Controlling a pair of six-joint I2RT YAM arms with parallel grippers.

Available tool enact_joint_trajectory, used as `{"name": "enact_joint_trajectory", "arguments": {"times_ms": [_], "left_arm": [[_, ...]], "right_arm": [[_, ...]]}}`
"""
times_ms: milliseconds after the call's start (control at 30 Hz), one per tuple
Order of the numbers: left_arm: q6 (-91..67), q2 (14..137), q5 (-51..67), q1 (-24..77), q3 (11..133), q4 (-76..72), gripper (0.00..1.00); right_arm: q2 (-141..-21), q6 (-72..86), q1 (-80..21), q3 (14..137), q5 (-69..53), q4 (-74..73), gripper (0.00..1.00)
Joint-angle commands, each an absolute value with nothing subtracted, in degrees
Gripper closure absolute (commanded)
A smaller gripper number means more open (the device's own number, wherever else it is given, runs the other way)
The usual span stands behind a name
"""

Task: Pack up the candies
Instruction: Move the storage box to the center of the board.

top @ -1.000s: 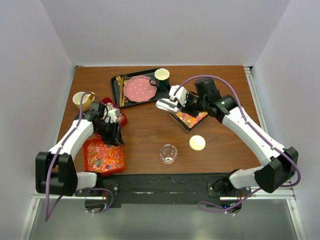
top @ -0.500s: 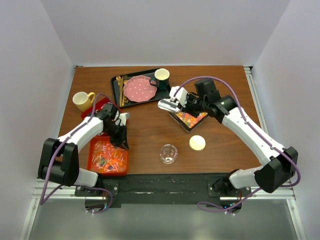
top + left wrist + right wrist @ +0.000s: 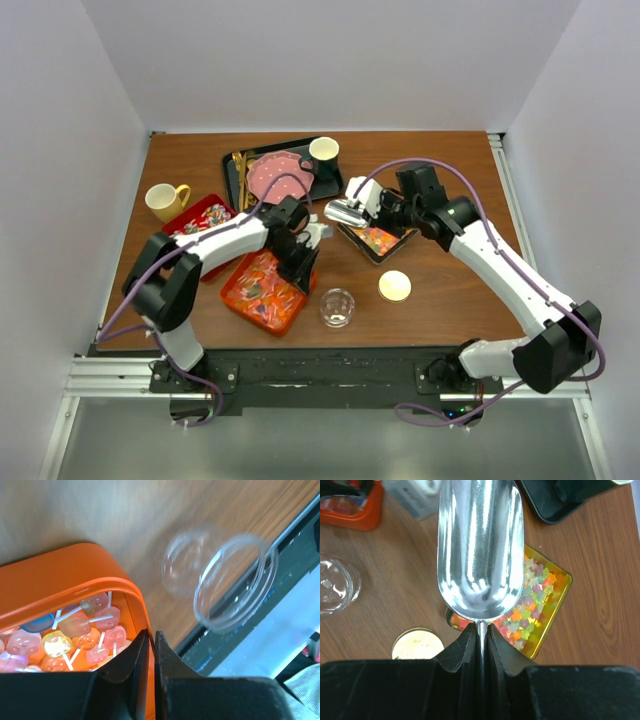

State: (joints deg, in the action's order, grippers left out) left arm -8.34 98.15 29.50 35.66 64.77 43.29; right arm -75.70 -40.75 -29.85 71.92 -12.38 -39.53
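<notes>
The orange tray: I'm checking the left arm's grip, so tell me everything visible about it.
The orange tray is shallow and glossy, with rounded corners and a raised rim, plastic or painted metal by its look. It lies askew on the wooden table, beside the clear cup, and holds pastel candies on white sticks. The left gripper is shut on its wall near one corner.

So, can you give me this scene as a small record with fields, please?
left gripper: shut on rim of orange tray
orange tray: holds lollipops, beside clear jar
right gripper: shut on metal scoop handle
metal scoop: empty, over edge of gold tray
gold tray: small star candies
red tray: wrapped candies, far left
clear jar: open, looks empty; gold lid lies apart
</notes>
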Motion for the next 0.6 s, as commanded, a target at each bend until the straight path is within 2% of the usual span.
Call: {"name": "enact_joint_trajectory", "arguments": {"times_ms": [0, 267, 567], "left_arm": [[-0.9, 103.26, 31.38, 35.95, 74.87, 42.8, 1.0], [13.95, 117.59, 29.27, 38.23, 94.89, 54.65, 1.0], [33.71, 117.16, 26.01, 38.67, 97.74, 58.27, 1.0]], "right_arm": [[-72.78, -41.4, -28.48, 70.93, -11.07, -37.27, 1.0], [-74.7, -40.17, -24.53, 72.07, -13.36, -36.91, 1.0], [-78.66, -39.11, -19.78, 75.14, -14.24, -36.12, 1.0]]}}
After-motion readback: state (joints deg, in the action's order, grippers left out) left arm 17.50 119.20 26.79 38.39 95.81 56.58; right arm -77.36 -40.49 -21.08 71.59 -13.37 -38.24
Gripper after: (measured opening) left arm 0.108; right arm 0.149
